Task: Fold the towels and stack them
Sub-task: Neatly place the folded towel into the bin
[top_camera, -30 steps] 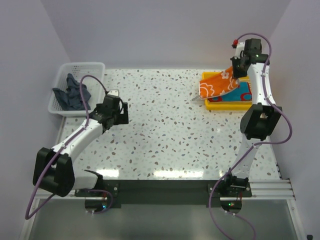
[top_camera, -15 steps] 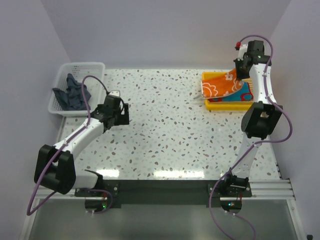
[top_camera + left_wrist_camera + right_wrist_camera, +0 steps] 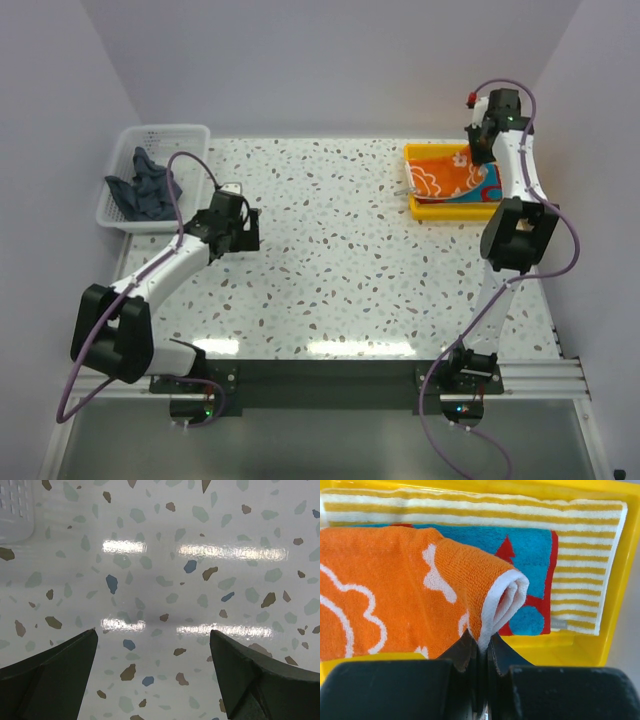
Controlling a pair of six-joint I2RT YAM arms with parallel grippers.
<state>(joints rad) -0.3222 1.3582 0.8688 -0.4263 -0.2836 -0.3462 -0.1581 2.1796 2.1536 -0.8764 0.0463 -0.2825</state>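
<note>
Towel [image 3: 385, 585], orange terry with white prints, lies in yellow plastic tray [image 3: 560, 647] (over teal towel [image 3: 532, 547]); right gripper [image 3: 481, 645] pinches its folded edge.

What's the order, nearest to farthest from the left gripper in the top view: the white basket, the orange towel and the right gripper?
From the open left gripper:
1. The white basket, close by at its back-left.
2. The orange towel, far right, over the yellow tray.
3. The right gripper, just beyond, shut on the towel's edge.
</note>
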